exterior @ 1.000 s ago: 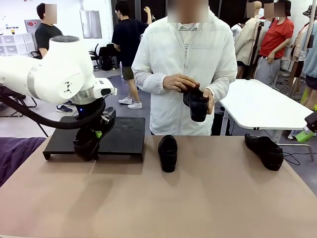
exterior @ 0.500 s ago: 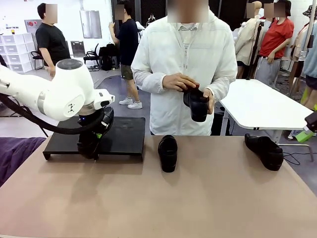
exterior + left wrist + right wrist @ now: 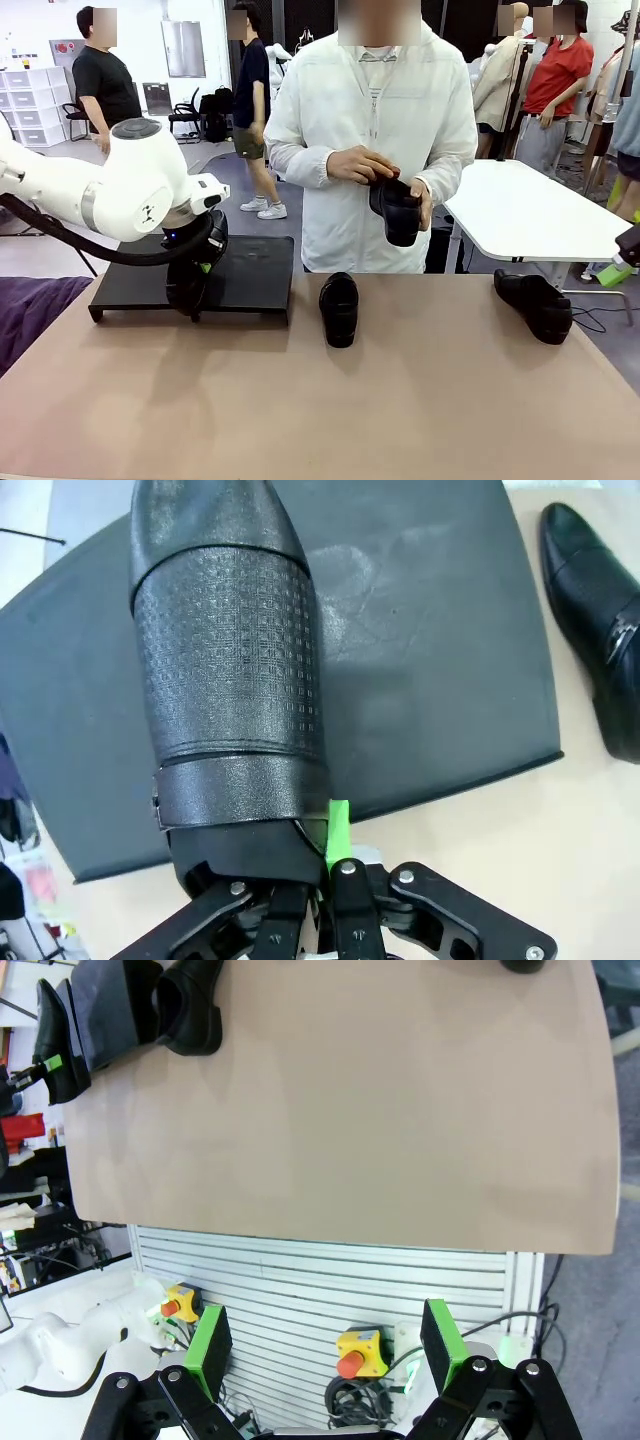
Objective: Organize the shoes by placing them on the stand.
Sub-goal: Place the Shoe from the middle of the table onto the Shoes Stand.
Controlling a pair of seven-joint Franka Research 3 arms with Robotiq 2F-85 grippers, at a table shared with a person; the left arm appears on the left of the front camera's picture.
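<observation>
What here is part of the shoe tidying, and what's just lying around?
Part of the job: the stand; the gripped shoe, in the left gripper; the middle shoe; the right-end shoe; the hand-held shoe, with the person.
Just lying about: the purple cloth; the white table behind; the storage drawers.

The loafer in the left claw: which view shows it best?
The left wrist view: the loafer is close up, its embossed upper clear, gripped near its opening by the left claw above the stand. The front view shows it half hidden under the left arm; the right wrist view, small in a corner.
</observation>
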